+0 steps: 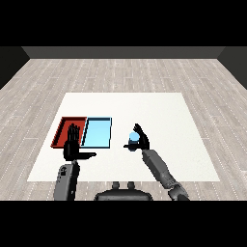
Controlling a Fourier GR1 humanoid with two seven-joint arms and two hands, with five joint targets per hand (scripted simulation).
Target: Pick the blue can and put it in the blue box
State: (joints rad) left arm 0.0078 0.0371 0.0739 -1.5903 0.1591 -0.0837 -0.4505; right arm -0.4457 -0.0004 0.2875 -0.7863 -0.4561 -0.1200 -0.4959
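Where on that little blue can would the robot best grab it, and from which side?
Around its round side wall, at about mid-height, coming from the right. The blue can looks upright, so its curved side suits fingers wrapping round it. The right hand is already there, curled round it from that side. The blue tray lies to the can's left, so the path that way stays free.

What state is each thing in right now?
Blue can: upright, in the right hand, right of the trays.
Right hand: curled round the can.
Left hand: open, fingers straight, over the red tray's near edge.
Blue tray: nothing in it.
Red tray: nothing visible in it.
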